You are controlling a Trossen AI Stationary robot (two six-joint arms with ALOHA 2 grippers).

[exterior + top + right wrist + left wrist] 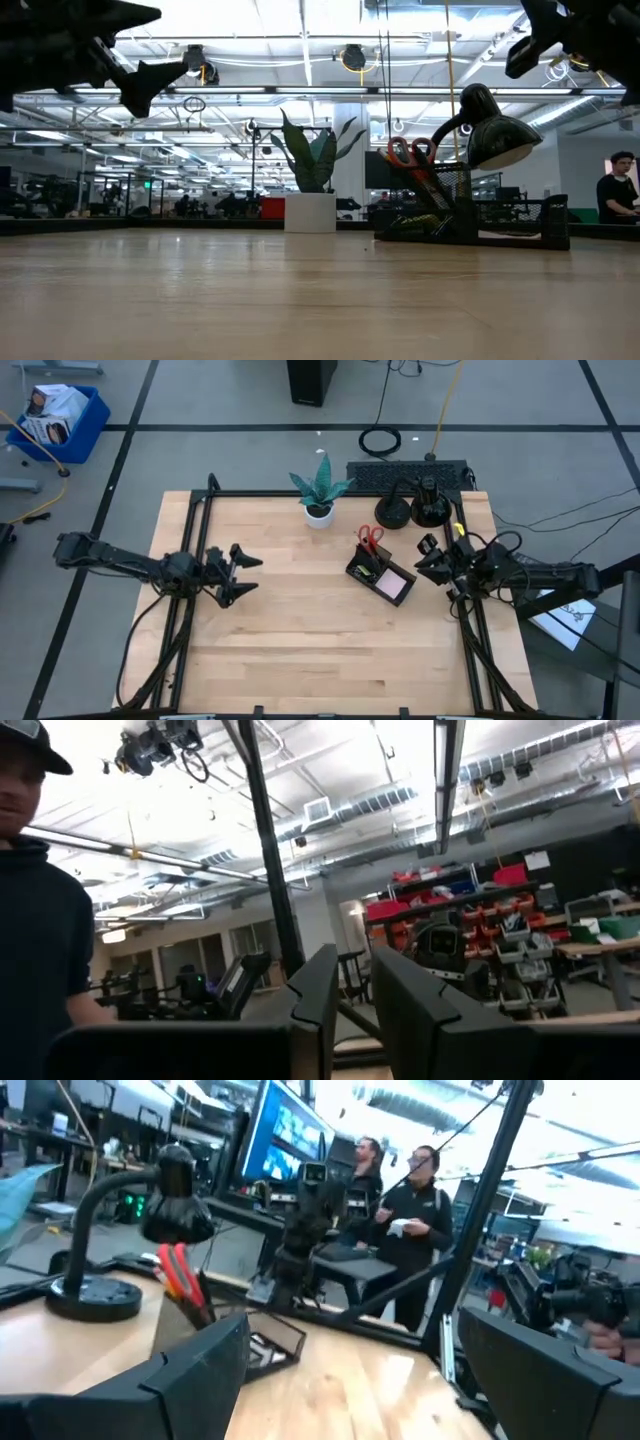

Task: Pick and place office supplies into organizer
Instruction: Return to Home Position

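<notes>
The black organizer (378, 575) stands right of the table's middle. Red-handled scissors (370, 537) stick up out of its far end, handles up, and a pink sticky-note pad (394, 586) lies in its near end. In the low view the scissors (412, 155) rise above the organizer's mesh wall (500, 215). My left gripper (248, 575) hovers open over the table's left part, pointing toward the organizer (265, 1342), with nothing between its fingers. My right gripper (428, 555) hangs near the table's right edge, lifted, with a narrow empty gap between its fingers (315, 1000).
A potted plant (320, 490) stands at the far middle. A black desk lamp (425, 500) and a keyboard (405, 475) are at the far right behind the organizer. Two people (400, 1220) stand beyond the table; another person (40, 920) shows in the right wrist view.
</notes>
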